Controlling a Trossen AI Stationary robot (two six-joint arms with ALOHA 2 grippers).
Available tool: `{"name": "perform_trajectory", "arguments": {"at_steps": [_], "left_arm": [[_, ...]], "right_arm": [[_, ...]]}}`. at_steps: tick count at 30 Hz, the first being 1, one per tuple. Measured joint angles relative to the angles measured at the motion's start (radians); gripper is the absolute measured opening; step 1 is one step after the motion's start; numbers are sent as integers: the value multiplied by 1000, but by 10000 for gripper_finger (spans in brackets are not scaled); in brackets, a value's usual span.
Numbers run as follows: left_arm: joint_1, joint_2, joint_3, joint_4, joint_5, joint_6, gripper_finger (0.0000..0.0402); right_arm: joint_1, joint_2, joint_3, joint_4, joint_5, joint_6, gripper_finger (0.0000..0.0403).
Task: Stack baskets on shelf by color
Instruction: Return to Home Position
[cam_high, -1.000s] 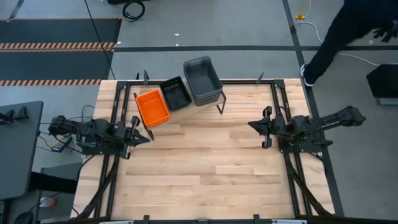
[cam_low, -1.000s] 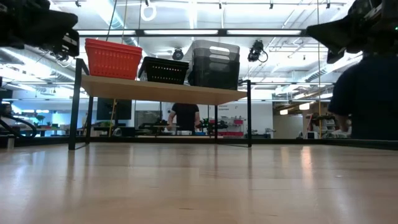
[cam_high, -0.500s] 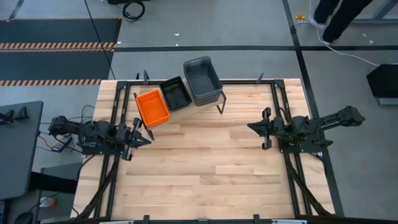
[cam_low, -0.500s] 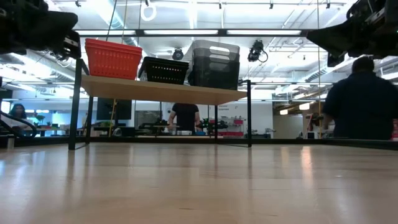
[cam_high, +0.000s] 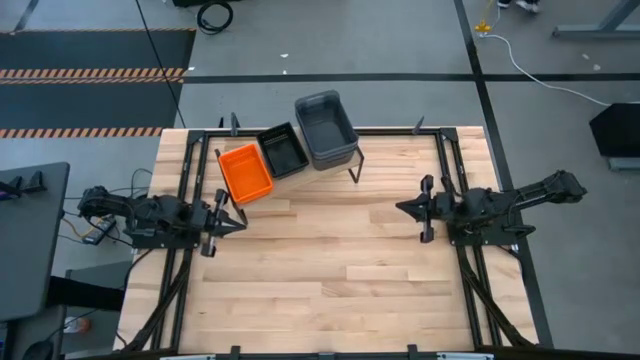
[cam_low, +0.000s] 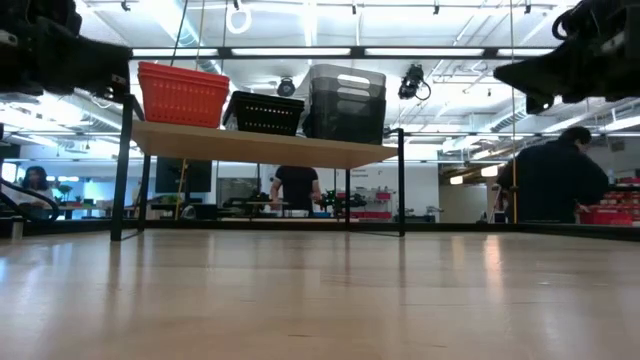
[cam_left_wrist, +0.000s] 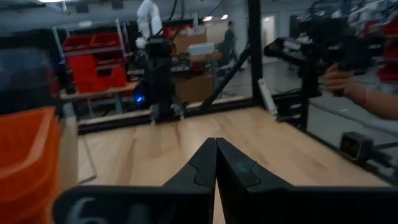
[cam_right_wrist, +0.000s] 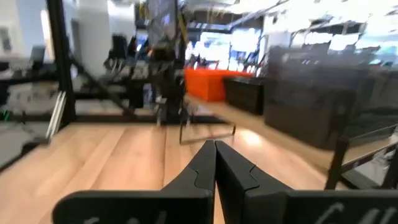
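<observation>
The light wood shelf (cam_low: 260, 148) stands on thin black legs at the table's far left part. On its board sit an orange basket stack (cam_high: 245, 172) (cam_low: 182, 95), a black mesh stack (cam_high: 283, 150) (cam_low: 265, 112) and a taller grey stack (cam_high: 325, 128) (cam_low: 346, 103). My left gripper (cam_high: 238, 224) (cam_left_wrist: 216, 142) hovers shut just near of the orange stack, pointing to the table's right. My right gripper (cam_high: 402, 207) (cam_right_wrist: 215, 144) hovers shut at the table's right, pointing left, well clear of the shelf.
The slatted wooden tabletop (cam_high: 330, 270) lies bare between the two arms and toward the near edge. A black frame rail (cam_high: 440, 160) runs along the table's sides. People (cam_low: 555, 185) stand in the room beyond the far edge.
My left gripper has sunk a little, staying shut. A person beyond the table's far right corner has walked off. The baskets have kept still.
</observation>
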Motion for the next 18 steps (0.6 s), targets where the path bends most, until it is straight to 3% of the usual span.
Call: {"name": "perform_trajectory", "arguments": {"at_steps": [9, 18], "left_arm": [[0, 2, 1, -45, -7, 3, 7], [0, 8, 0, -32, -10, 1, 30]], "right_arm": [[0, 2, 0, -70, -23, 35, 12], [0, 2, 0, -69, -23, 35, 12]]}}
